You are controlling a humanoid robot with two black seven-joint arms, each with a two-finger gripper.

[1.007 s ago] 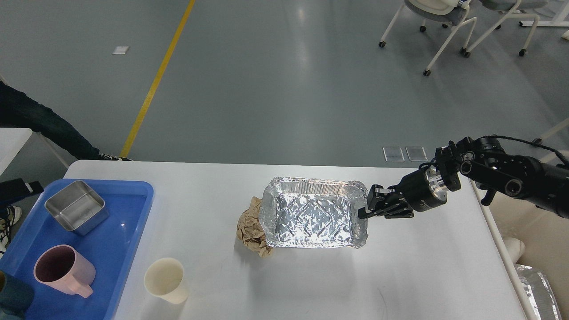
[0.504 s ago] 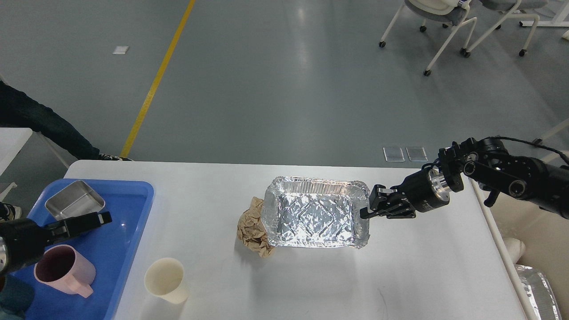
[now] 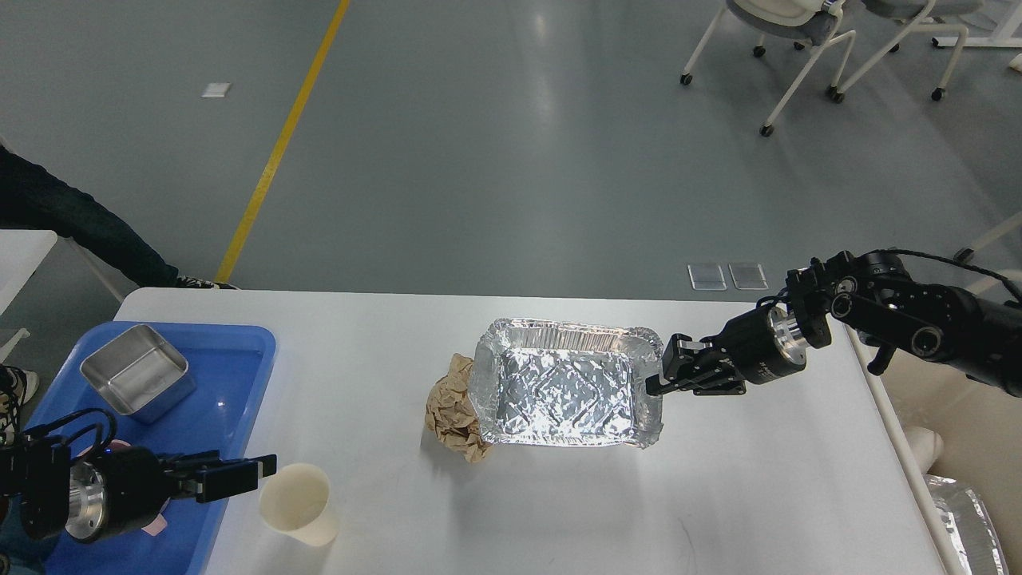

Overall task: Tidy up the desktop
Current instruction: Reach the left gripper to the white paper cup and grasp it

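Head view, read from the left: the blue tray [image 3: 239, 351] sits at the desktop's [image 3: 383, 511] left edge with a steel box [image 3: 137, 381] in its far part, and low over its near part the left gripper [image 3: 254, 465] reaches rightward, its dark fingers with nothing between them; whether they are fully closed I cannot tell. Just beside its tip stands an empty cream paper cup [image 3: 297, 505] on the bare white surface, tray-side. A light cup like that would likely tip or skid if a finger struck its rim from the side instead of straddling the wall, and it could roll toward the near edge. Further right, a crumpled brown paper wad [image 3: 449, 411] is tucked against, perhaps partly under, the left wall of a foil tray [image 3: 563, 383] at the middle of the desktop. The right gripper [image 3: 656, 382] is pinched onto that tray's right rim. Thin foil bends easily, so a one-sided lift risks buckling the wall or slipping out of the pinch, and dragging it might pull the wad along or leave it stranded. As for the desktop itself, it stretches beneath both arms: the left gripper hovers over its left margin, the right gripper near its right-centre, and a cream-coloured bin [image 3: 958, 431] waits off the right edge.
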